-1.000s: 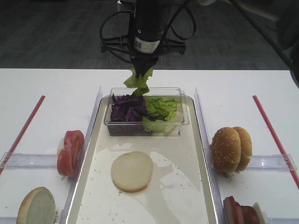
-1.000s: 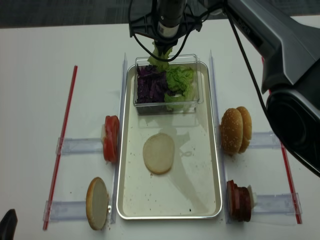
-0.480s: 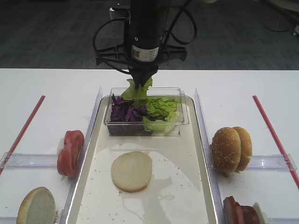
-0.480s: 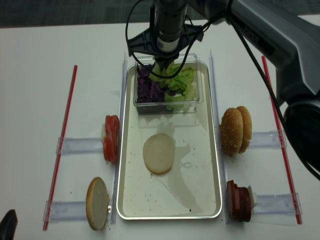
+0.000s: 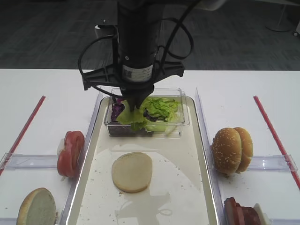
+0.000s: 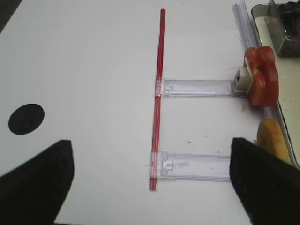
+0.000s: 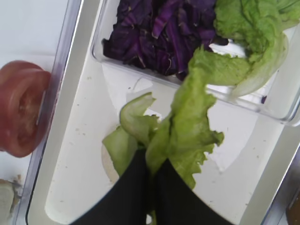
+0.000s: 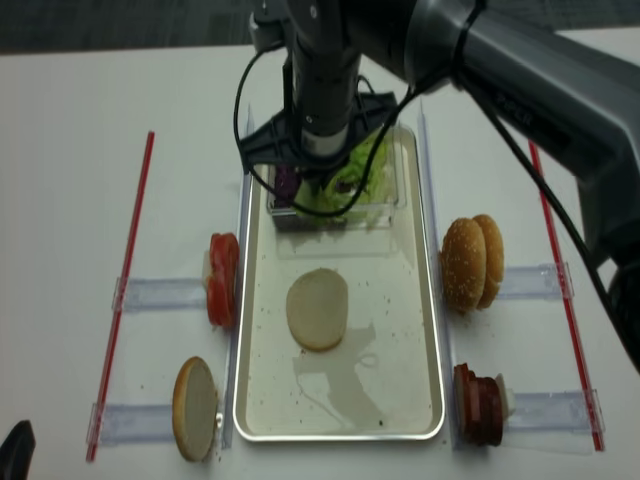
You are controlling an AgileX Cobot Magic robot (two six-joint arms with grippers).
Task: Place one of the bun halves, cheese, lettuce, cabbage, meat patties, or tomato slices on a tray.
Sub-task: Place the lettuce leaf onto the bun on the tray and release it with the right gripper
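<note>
My right gripper [image 5: 135, 104] [image 7: 152, 161] is shut on a ruffled light-green lettuce [image 5: 131, 116] [image 7: 190, 124] [image 8: 322, 196] leaf, which hangs over the front edge of the clear tub [image 5: 140, 130] and the far end of the tray [image 5: 180, 164] [image 8: 392, 340]. One pale bun half [image 5: 132, 171] [image 8: 317, 308] lies cut face up on the tray floor. Purple cabbage [image 7: 159, 33] [image 8: 284, 182] and more lettuce fill the tub. My left gripper [image 6: 150, 187] is open over bare white table. Cheese is out of view.
Tomato slices [image 5: 70, 152] [image 6: 261, 75] and another bun half [image 5: 37, 206] stand left of the tray. Sesame bun halves [image 5: 232, 150] and meat patties [image 5: 241, 213] stand to its right. Clear rails [image 6: 199, 86] and red strips [image 6: 157, 98] lie on the table.
The right gripper has come toward the near side with the lettuce, from above the tub's far edge to its front edge. Everything else is where it was.
</note>
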